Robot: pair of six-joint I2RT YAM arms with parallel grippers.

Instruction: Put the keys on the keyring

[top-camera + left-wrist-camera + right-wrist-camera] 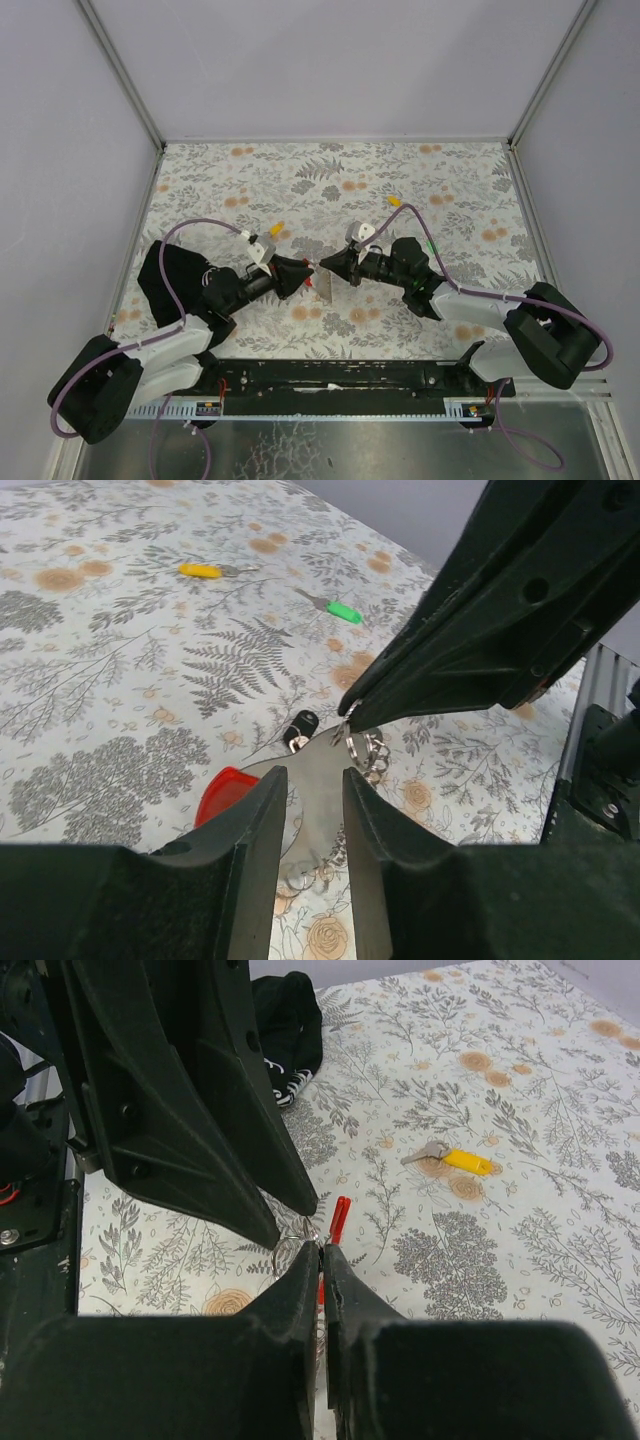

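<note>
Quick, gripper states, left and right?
Left gripper: open, fingers either side of the keyring.
Right gripper: shut, pinching the keyring.

Tablecloth [220, 180] looks like matt printed fabric with a fern and flower pattern, no shine at all. The keyring [322, 755] has two finishes: the flat grey piece reads as dull metal, the red loop [225, 792] is smooth glossy plastic. The little split rings [372, 750] are bright shiny wire. Yellow key [200, 570], green key [345, 611] and black-headed key [300, 723] all have smooth plastic heads and silver metal blades. Left gripper [315, 790] and right gripper [320, 1252] are matt black plastic, a bit grainy. Black cloth [290, 1020] is soft and matt. Frame rail [120, 70] looks like satin aluminium.
</note>
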